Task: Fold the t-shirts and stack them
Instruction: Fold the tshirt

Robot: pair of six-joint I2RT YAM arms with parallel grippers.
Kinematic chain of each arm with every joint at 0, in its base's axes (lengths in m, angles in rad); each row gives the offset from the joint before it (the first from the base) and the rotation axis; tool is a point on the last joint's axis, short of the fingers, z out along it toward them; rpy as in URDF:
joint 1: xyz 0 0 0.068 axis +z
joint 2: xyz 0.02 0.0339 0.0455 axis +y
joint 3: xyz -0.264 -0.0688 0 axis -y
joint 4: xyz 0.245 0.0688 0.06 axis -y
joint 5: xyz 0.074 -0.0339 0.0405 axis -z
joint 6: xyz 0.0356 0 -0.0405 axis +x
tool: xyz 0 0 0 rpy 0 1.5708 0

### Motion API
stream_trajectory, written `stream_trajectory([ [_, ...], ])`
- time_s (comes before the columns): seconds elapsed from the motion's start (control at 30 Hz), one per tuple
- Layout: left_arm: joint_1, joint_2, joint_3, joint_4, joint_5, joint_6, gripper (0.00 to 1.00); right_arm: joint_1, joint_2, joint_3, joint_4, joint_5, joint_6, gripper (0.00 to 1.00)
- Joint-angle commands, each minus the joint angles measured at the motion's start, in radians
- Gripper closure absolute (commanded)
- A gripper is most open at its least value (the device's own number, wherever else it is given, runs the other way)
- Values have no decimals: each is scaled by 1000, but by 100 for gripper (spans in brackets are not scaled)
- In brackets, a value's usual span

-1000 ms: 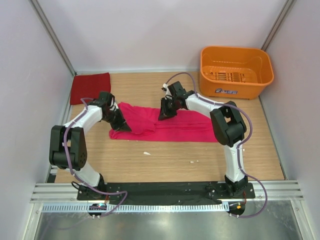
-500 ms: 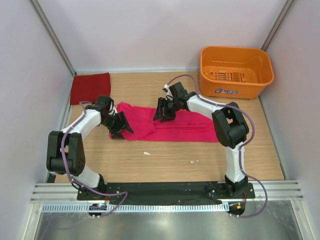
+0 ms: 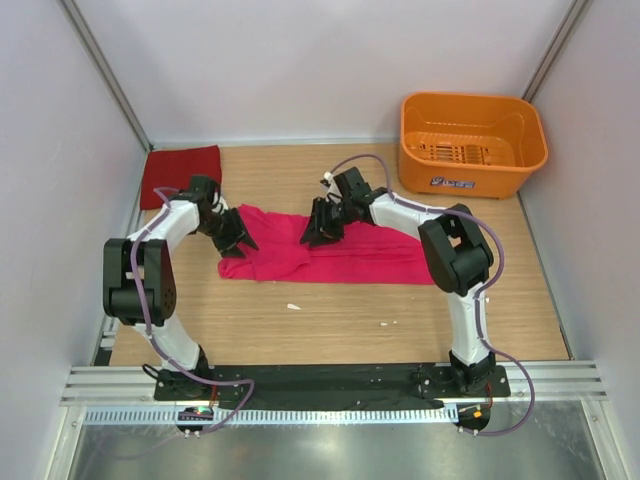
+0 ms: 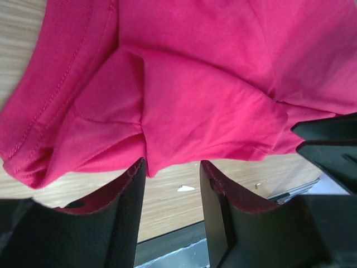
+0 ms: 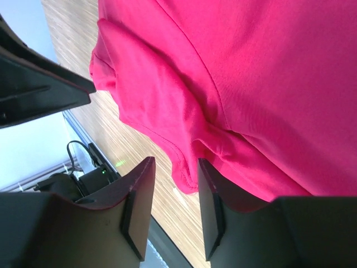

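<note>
The magenta-pink t-shirt (image 3: 340,252) lies folded into a long band across the middle of the table. Its left end is bunched into loose folds (image 4: 184,106). My left gripper (image 3: 238,234) hovers over that left end. It is open (image 4: 172,167), with bare wood showing between the fingers and the cloth edge just beyond the tips. My right gripper (image 3: 318,228) hangs over the shirt's upper middle, also open (image 5: 175,163), with a hem fold (image 5: 187,167) lying below the gap. The crimson t-shirt (image 3: 180,175) rests folded flat at the back left corner.
An orange plastic basket (image 3: 472,142) stands at the back right. Small white scraps (image 3: 293,306) lie on the wood in front of the shirt. Side walls run close along the table's left and right edges.
Both grippers have opened and let go of the magenta shirt. The left gripper has barely moved, and the right gripper has shifted slightly left.
</note>
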Motion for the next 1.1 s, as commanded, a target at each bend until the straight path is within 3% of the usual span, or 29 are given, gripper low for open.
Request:
stream_trajectory([
  [0.0,6,33,42,27,22,14,55,20,20,3,34,-32,22,59],
  [0.67,16,53,19,29,31,26,59,34,97,93,-78,40,-102,61],
  [0.8,16,61,12,38,31,24,59,34,105,98,-66,46,-96,67],
  [0.9,16,69,7,41,27,21,62,34,115,119,-65,49,-102,80],
  [0.93,15,69,4,44,21,20,63,34,119,136,-68,51,-105,90],
  [1.0,16,61,-5,52,16,12,64,34,128,154,-75,63,-108,99],
  [1.07,16,55,-14,58,2,7,66,34,129,176,-81,74,-115,99],
])
